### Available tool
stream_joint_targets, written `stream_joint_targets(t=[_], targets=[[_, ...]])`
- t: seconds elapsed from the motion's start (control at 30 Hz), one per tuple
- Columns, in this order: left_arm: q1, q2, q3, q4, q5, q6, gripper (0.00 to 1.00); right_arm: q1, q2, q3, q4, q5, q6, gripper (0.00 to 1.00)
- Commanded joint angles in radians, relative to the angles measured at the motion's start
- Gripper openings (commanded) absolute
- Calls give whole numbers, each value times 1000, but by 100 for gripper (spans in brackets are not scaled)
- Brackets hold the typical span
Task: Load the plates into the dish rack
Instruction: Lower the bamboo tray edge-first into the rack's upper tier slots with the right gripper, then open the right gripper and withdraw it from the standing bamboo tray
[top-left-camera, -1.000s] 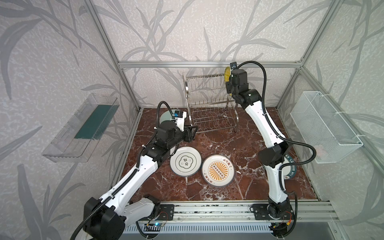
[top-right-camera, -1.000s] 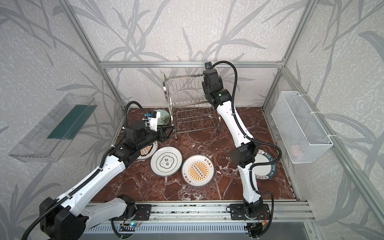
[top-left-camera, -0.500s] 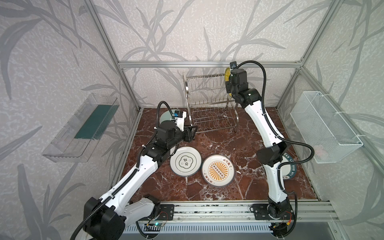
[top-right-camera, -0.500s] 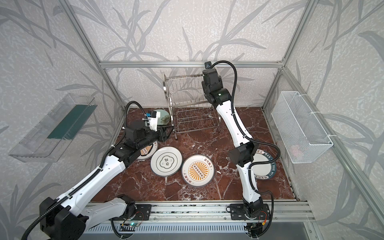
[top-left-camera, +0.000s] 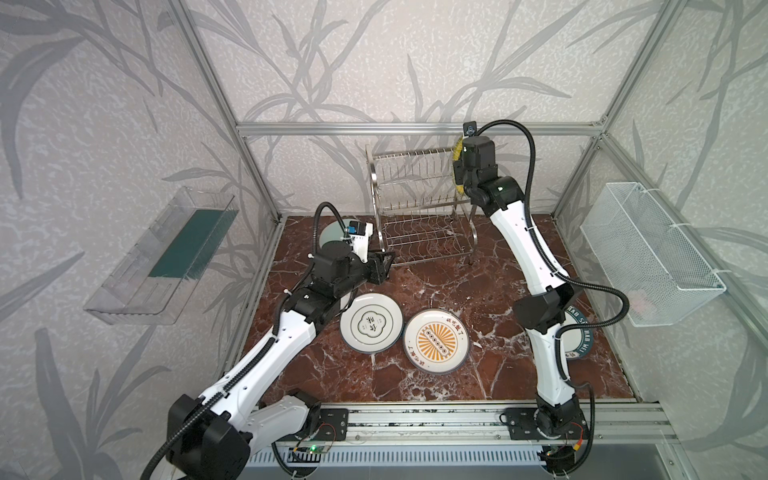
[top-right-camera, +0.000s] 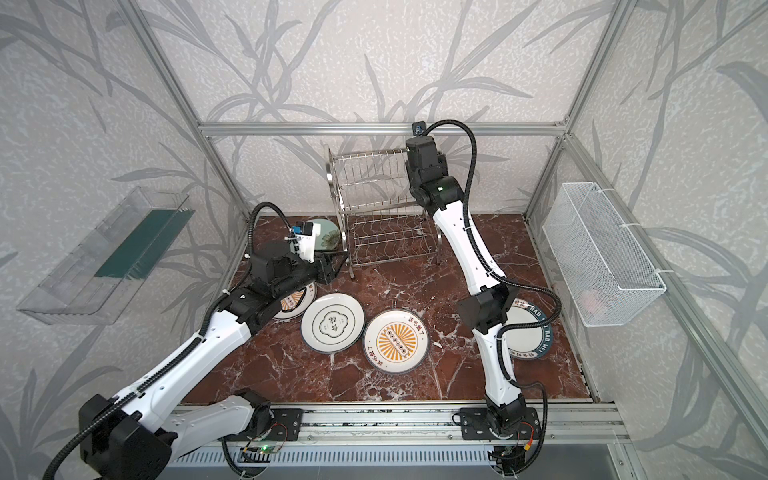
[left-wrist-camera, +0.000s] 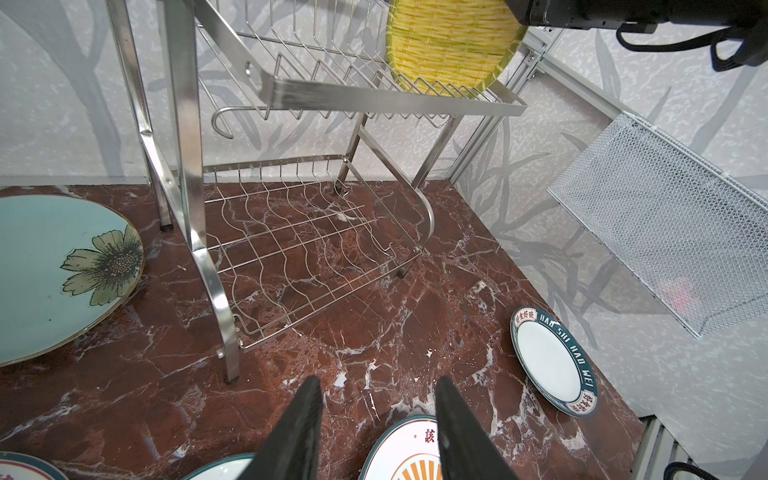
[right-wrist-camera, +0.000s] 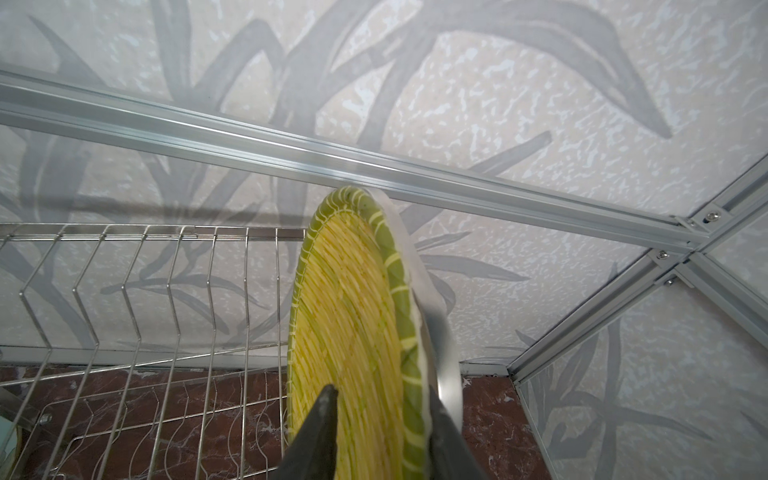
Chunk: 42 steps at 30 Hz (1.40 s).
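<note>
The yellow ribbed plate stands on edge at the right end of the dish rack's upper tier. My right gripper is open, its fingers on either side of the plate's rim with slack. My left gripper hovers open and empty over the floor in front of the rack. Flat on the floor lie the mint flower plate, the quatrefoil plate, a sunburst plate and the teal-rimmed plate. Another sunburst plate is half hidden under my left arm.
A white mesh basket hangs on the right wall and a clear plastic tray on the left wall. The rack stands against the back wall under an aluminium rail. My right arm's elbow overhangs the teal-rimmed plate.
My right gripper's jaws have spread apart around the yellow plate's rim, and the plate stays standing in the rack. The left arm has not moved.
</note>
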Motion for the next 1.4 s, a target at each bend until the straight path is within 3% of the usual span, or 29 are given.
stream_joint_targets(t=[0.0, 0.03, 0.13, 0.23, 0.97, 1.2, 1.37], targets=[[-4, -5, 0, 0, -7, 9, 43, -7, -22, 27, -2, 28, 32, 33], [-5, -5, -1, -1, -7, 10, 43, -7, -25, 22, 0, 22, 32, 34], [-4, -6, -3, -3, -12, 12, 43, -7, -32, 15, 4, -7, 31, 50], [-4, -7, -2, -7, -16, 12, 43, -7, -41, 15, 1, -44, 38, 59], [-4, -17, -15, -4, -74, 4, 43, -7, -218, 11, -41, -152, 20, 100], [-5, -31, 5, -37, -80, 11, 43, -8, -367, -214, -50, -207, 63, 99], [-4, -37, 4, -120, -100, -20, 44, -7, -594, -611, 88, -275, 121, 99]])
